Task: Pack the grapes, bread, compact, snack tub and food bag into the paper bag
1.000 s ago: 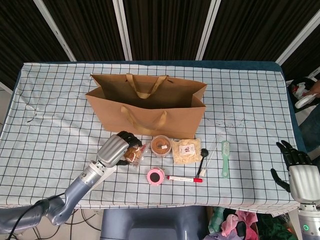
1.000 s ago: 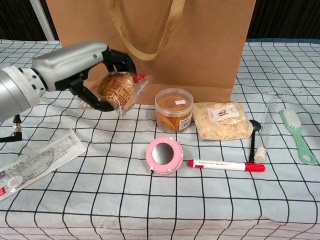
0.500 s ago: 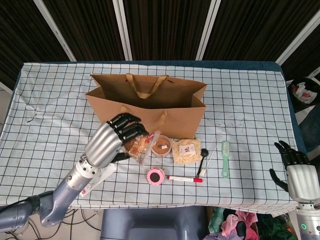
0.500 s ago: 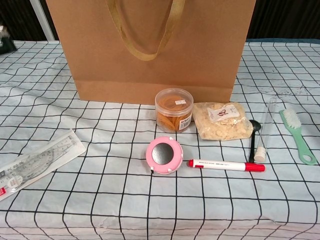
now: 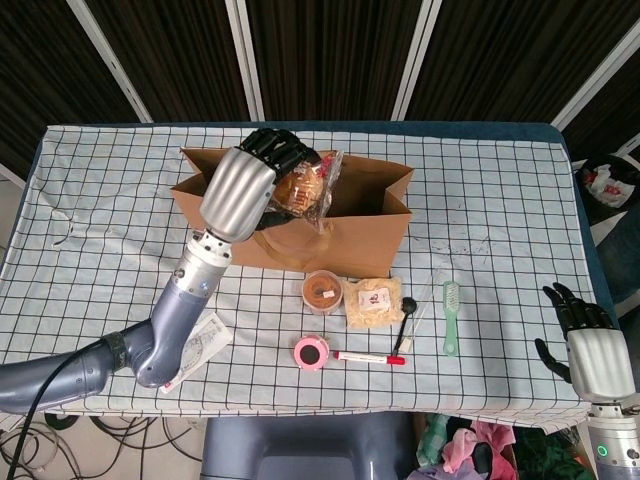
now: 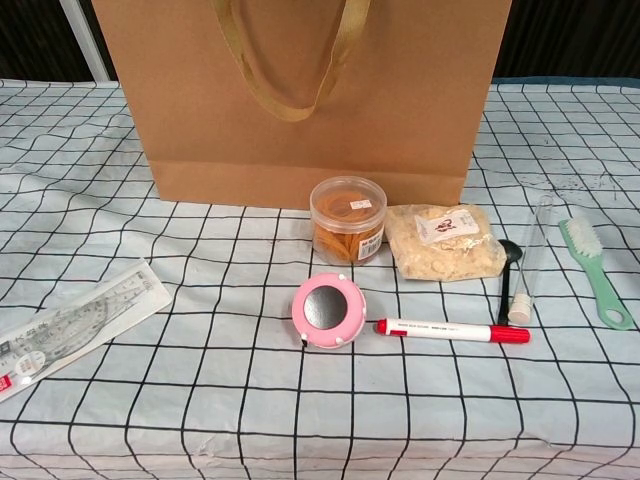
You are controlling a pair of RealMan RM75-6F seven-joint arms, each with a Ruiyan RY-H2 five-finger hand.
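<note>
Left robot hand point(image 5: 250, 180) grips the wrapped bread point(image 5: 305, 190), fingers curled round it, right above the paper bag's point(image 5: 340, 235) open mouth. Right robot hand point(image 5: 590, 345) idles empty, fingers apart, off the bench's point(image 5: 500, 180) near right corner.

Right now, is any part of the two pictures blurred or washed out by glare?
Head view: sharp, evenly lit; the left hand and wrapped bread are crisp. Chest view: sharp, soft shadows; the compact mirror reflects dimly, without glare.

Paper bag point(image 5: 345, 225) mouth gapes open above; snack tub point(image 5: 322, 291) and food bag point(image 5: 374, 301) crowd its front.
</note>
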